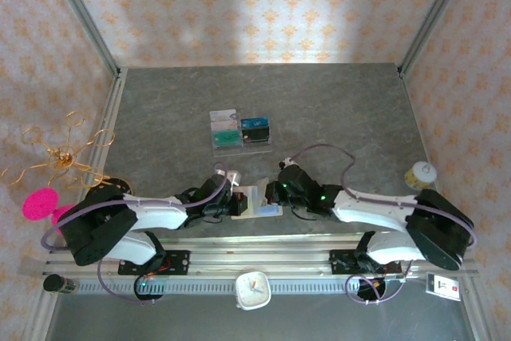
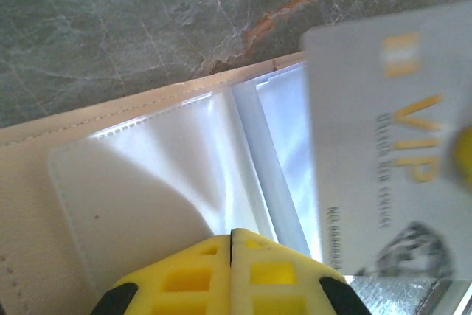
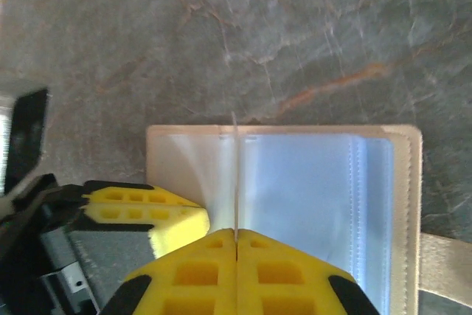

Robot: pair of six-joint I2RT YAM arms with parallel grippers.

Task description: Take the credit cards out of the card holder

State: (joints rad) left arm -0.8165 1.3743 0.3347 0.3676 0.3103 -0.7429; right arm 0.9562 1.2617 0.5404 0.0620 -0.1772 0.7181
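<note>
Top, card holder (image 1: 255, 201): open on the table (image 1: 160, 109) near its front edge, flanked by both tools.
Top, left gripper (image 1: 233, 205): at the holder's left flap.
Top, right gripper (image 1: 273, 196): at the holder's right side.
Top, clear tray (image 1: 270, 141): well behind, holding sorted cards (image 1: 257, 125); probably the drop spot.
Left wrist, left gripper (image 2: 232, 245): pressed together, tips down on the clear sleeve (image 2: 147, 175). Pinching film or merely pinning it, impossible to tell. Best used as a firm anchor.
Left wrist, credit card (image 2: 383, 130): pale, marked VIP, standing over the right-hand sleeves; unclear whether its lower edge is free of the pocket.
Right wrist, right gripper (image 3: 236, 245): clamped on the card, seen edge-on as a thin line over the fold.
Right wrist, advice: pull straight along the card's plane, slowly. Watch for the holder lifting with it, then carry toward the tray.
</note>
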